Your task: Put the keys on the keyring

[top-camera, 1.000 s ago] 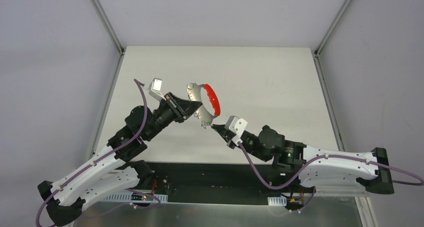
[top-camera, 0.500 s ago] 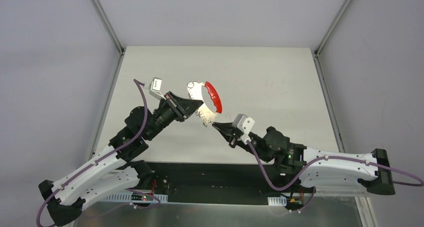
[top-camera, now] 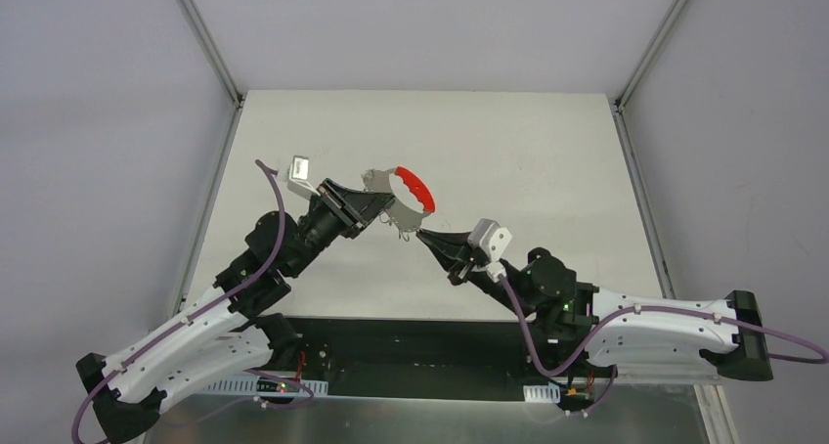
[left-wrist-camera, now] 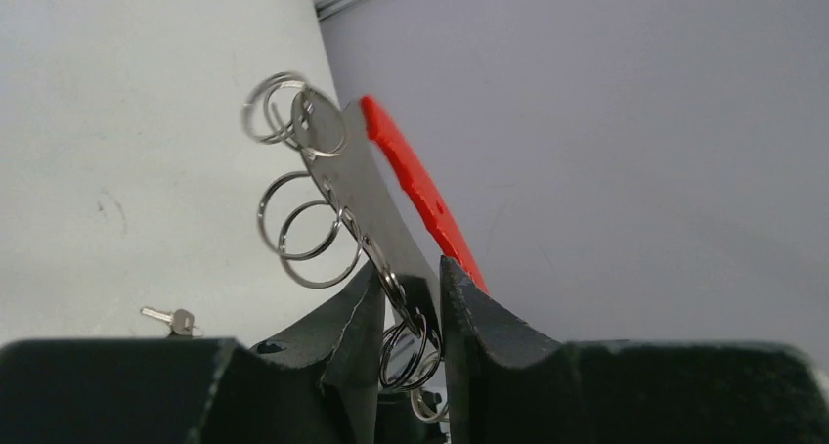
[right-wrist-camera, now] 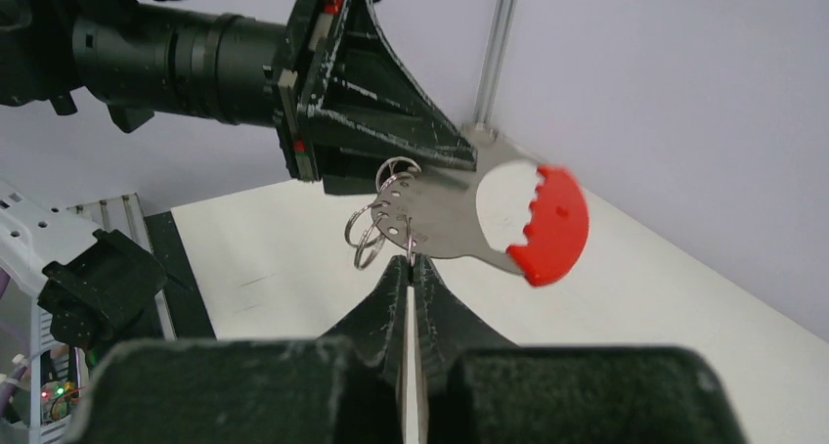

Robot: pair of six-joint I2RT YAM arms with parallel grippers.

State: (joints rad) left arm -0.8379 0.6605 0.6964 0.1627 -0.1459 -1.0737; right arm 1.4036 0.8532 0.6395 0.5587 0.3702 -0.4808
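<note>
The keyring (top-camera: 379,181) is a flat silver plate with a red crescent (top-camera: 415,186) and several wire rings, and it hangs in the air above the table. My left gripper (top-camera: 390,202) has the plate's corner between its fingers. In the left wrist view the jaws of this gripper (left-wrist-camera: 411,270) stand a little apart, with the plate (left-wrist-camera: 367,185) spanning the gap. My right gripper (right-wrist-camera: 409,261) is shut, its tips pinching one hanging ring of the keyring (right-wrist-camera: 445,214). One small silver key (left-wrist-camera: 172,318) lies on the table.
The white table (top-camera: 547,160) is walled by grey panels with metal corner posts (top-camera: 210,43). A black strip (top-camera: 411,336) runs along the near edge by the arm bases. The left arm's barrel (right-wrist-camera: 186,58) fills the upper left of the right wrist view.
The keyring has tipped flatter and shifted slightly back. My right wrist swung to the right while its tips stayed at the rings. The left jaws have parted a little.
</note>
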